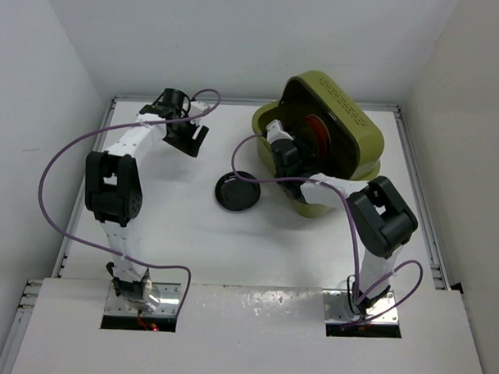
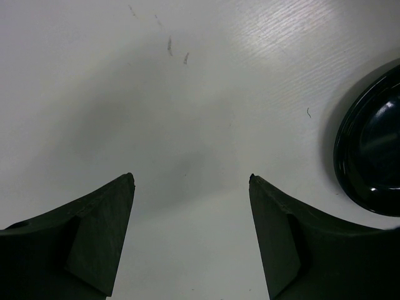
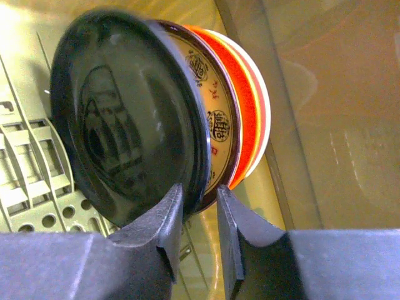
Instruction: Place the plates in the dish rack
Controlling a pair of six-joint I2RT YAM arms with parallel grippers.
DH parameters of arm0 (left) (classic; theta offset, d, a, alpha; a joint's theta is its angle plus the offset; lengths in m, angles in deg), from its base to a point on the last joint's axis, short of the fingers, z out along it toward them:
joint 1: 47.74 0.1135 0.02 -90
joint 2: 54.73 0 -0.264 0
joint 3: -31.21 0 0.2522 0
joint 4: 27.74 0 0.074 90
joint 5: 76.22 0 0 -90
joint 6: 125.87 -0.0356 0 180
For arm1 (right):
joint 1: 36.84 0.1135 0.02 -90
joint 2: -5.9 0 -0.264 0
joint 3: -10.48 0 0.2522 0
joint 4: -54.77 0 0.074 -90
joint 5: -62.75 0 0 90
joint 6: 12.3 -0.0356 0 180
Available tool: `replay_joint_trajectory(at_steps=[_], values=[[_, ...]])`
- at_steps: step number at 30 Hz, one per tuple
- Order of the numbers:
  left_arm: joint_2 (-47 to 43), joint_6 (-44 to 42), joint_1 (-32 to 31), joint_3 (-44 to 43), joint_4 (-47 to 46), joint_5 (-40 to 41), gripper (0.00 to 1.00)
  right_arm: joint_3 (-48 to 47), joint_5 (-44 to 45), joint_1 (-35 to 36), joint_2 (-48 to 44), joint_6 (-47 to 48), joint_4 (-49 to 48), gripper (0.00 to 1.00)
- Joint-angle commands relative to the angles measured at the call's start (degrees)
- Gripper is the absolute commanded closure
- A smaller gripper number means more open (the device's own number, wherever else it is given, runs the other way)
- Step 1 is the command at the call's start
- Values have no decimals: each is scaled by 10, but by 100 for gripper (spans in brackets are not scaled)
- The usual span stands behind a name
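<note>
Your right gripper is down inside the dish rack, jaws pinched narrow on the lower rim of a black plate standing on edge. Packed right behind it are the patterned plate, the orange plate and the cream plate. That glaze is glossy, so reckon on slippery, hard and chip-prone. It looks stiff and light enough for a rim pinch, but likely to pivot between the pads if swung. I'd let it seat on the slatted floor before you loosen.

Over on the other side, your left gripper hangs spread wide above the table, with the second black plate lying flat just off to its right. It's shallow and sits low, so take it by the raised rim, one finger under the lip.
</note>
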Motion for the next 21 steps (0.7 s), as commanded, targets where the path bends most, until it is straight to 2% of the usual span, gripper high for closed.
replay_joint_trajectory(at_steps=[1, 17, 21], values=[[-33, -5, 7, 10, -4, -6, 22, 0, 13, 2, -5, 0, -2, 71], [-43, -5, 7, 26, -4, -11, 22, -1, 23, 3, -35, 21, -18, 67], [-43, -5, 7, 32, -4, -11, 22, 1, 28, 4, -43, 27, -22, 62]])
